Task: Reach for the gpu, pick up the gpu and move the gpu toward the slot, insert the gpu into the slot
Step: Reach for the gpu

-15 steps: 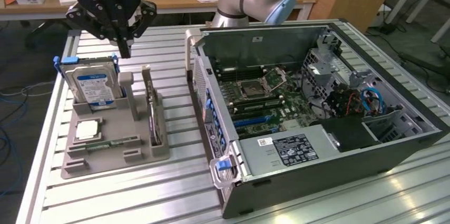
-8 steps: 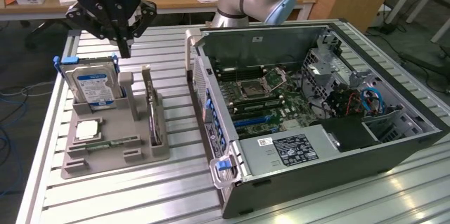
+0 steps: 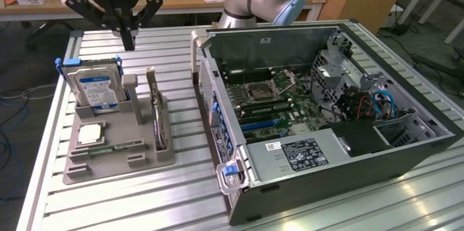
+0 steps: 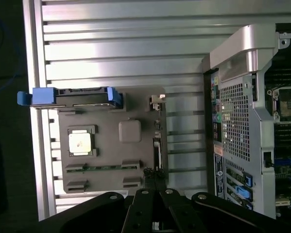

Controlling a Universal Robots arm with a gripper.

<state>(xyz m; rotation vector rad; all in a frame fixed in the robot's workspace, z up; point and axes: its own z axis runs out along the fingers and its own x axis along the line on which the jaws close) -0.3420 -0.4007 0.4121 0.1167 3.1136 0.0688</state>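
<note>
The gpu (image 3: 154, 112) stands on its long edge in a grey holder (image 3: 108, 157) on the exterior view's left, a thin dark card with its metal bracket at the far end. My gripper (image 3: 129, 42) hangs high above the holder, shut with nothing in it and well clear of the card. In the wrist view the gpu (image 4: 158, 141) appears edge-on, just beyond the gripper (image 4: 154, 178). The slot (image 3: 259, 125) is a long narrow connector on the green motherboard inside the open computer case (image 3: 326, 176).
The holder also carries a silver hard drive (image 3: 98, 87) with a blue label, a square CPU (image 3: 91, 133) and a narrow memory stick (image 3: 116, 148). The case's metal wall (image 3: 217, 106) rises between the holder and the motherboard. The slatted aluminium table (image 3: 145, 204) lies underneath.
</note>
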